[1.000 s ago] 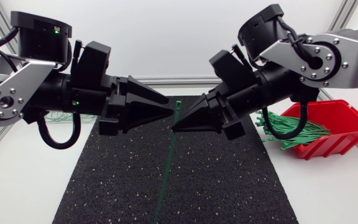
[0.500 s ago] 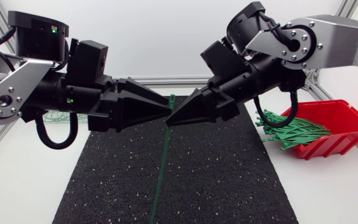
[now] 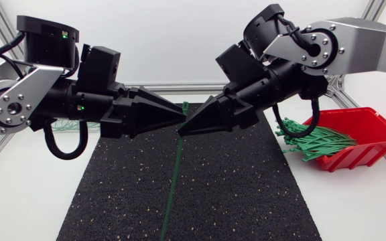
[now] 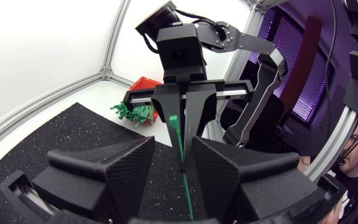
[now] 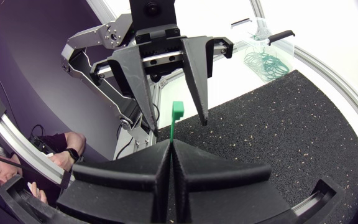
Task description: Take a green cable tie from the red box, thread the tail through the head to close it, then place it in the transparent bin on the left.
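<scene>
Head view, left end effector (image 3: 178, 118) stayed beside green cable tie (image 3: 174, 167)

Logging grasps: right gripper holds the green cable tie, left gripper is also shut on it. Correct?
No: the left gripper is open, fingers apart beside the green cable tie, per the right wrist view; the right gripper holds it.

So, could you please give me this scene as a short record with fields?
right gripper: fingers shut on green cable tie, head upward
left gripper: fingers open either side of the tie's head, not touching
tie tail: hangs down over black mat
red box: at my right, holds more green ties
</scene>
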Robot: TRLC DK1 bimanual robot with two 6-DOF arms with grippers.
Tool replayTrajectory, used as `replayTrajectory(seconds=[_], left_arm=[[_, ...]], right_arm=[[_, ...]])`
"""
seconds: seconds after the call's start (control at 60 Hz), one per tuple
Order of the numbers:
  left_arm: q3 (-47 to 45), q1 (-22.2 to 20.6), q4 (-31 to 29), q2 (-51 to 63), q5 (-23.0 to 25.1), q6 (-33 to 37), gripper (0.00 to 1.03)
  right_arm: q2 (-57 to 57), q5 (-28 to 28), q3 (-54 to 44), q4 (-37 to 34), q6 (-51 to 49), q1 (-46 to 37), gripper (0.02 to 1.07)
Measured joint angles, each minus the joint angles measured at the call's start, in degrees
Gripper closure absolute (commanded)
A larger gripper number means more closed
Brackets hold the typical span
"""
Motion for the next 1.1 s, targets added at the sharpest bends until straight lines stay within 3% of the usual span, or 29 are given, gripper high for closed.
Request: replayTrajectory(seconds=[0.067,0.167,0.633,0.833,1.1], left_arm=[[0.00,0.07,0.39,0.11,0.02,-0.46,0.66],[0.00,0.07,0.94,0.24,0.04,-1.07,0.74],[0.00,0.04,1.31,0.85,0.04,-1.09,0.79],[0.00,-0.02,1.33,0.85,0.24,-1.11,0.99],[0.00,-0.55,1.31,0.83,0.55,-1.77,0.99]], right_arm=[[0.00,0.00,0.00,0.00,0.00,0.00,1.01],[0.00,0.00,0.00,0.02,0.00,0.00,1.01],[0.00,0.02,0.00,0.04,0.00,0.02,1.01],[0.00,0.07,0.00,0.04,0.00,0.04,1.01],[0.00,0.35,0.00,0.07,0.00,0.04,1.01]])
